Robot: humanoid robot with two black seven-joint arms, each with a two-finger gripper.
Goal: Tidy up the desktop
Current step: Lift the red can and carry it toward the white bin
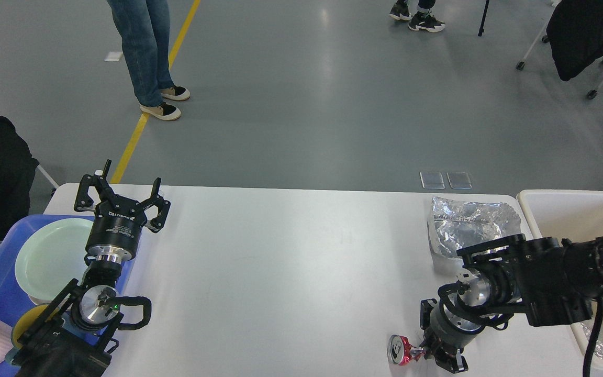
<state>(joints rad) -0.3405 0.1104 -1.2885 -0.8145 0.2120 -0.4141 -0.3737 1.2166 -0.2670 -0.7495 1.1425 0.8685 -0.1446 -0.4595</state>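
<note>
Crushed red can (403, 351) in right gripper (437, 357) — its label unreadable.

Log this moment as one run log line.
right gripper at crushed red can, grip unclear | left gripper open, idle | foil bag on desktop

Robot test floor in a lab or industrial hall, not a home.
Grey sealed floor (291, 104) with a yellow line (147, 104) painted across it, people standing around in sneakers (164, 110), a rolling chair (568, 42) draped with a black jacket, and a plain white table (291, 262) set up as a work station.
</note>
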